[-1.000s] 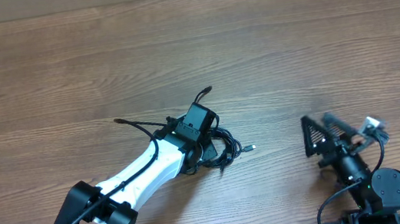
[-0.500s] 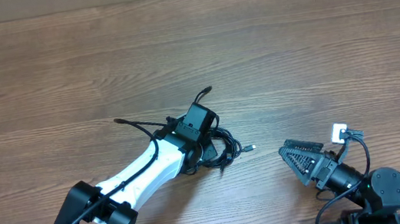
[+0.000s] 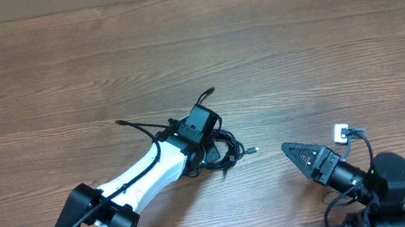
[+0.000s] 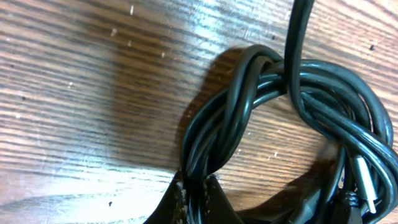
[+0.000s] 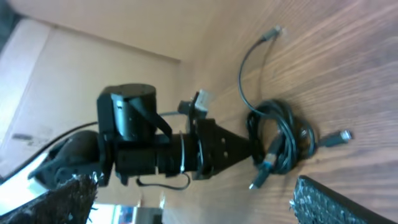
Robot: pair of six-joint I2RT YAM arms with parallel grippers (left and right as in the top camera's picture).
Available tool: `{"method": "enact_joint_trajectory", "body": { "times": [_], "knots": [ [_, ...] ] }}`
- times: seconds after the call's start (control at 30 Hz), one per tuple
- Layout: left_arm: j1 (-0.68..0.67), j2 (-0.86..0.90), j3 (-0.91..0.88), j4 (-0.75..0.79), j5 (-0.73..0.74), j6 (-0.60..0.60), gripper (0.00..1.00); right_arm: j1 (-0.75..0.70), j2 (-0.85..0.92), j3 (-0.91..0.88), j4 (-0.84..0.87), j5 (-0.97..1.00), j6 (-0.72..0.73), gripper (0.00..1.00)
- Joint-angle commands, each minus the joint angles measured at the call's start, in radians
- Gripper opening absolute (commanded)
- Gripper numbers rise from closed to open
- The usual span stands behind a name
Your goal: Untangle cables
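Overhead, the left arm [image 3: 155, 167] covers much of the cables [image 3: 228, 146], and only the right rim of the knot shows there. In the left wrist view the coil runs off the right and bottom edges. Its strands cross so tightly that the number of cords cannot be counted. The left tool [image 4: 194, 198] shows only as fingertips at the bottom of that view, pressed together with a few strands of the cables pinched between them. The right tool [image 3: 292, 151] is seen edge-on overhead, which hides its gap. In its own wrist view the two fingers [image 5: 339, 200] sit in opposite bottom corners, cut off by the frame, spread fully with nothing between them.

There are two arms, two tools and one tangled bundle. Two loose tips stick out of it overhead: an end [image 3: 208, 92] toward the far edge and a plug [image 3: 254, 151] toward the right edge.

The bundle lies on the worktop [image 3: 333, 33] about midway between the left and right edges, nearer the near edge than the far one. The right tool is by the near edge, to the right of the bundle and apart from it.

A second ago the right tool stood further toward the right edge. It now points left at the bundle and is closer to it. The left arm and the cables have not shifted.
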Motion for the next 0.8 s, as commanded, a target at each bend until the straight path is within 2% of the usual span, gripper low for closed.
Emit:
{"method": "enact_joint_trajectory", "body": {
  "times": [0.0,0.13,0.53,0.63,0.7,0.77],
  "knots": [
    [-0.008,0.016,-0.017,-0.023,0.007,-0.020,0.04,-0.004,0.097,0.128,-0.100,0.053,-0.121,0.99],
    [-0.008,0.016,-0.017,-0.023,0.007,-0.020,0.04,-0.002,0.201,0.204,-0.267,0.162,-0.217,0.99],
    [-0.008,0.016,-0.017,-0.006,0.037,-0.027,0.04,-0.002,0.332,0.200,-0.377,0.174,-0.299,1.00],
    [-0.007,0.016,-0.017,-0.012,0.122,-0.105,0.04,-0.002,0.332,0.200,-0.407,0.174,-0.301,1.00],
    [-0.011,0.016,-0.017,-0.020,0.214,-0.200,0.04,-0.002,0.332,0.200,-0.423,0.184,-0.301,1.00],
    [-0.015,0.016,-0.017,-0.018,0.276,-0.290,0.12,-0.002,0.332,0.200,-0.438,0.216,-0.301,1.00]
  ]
}}
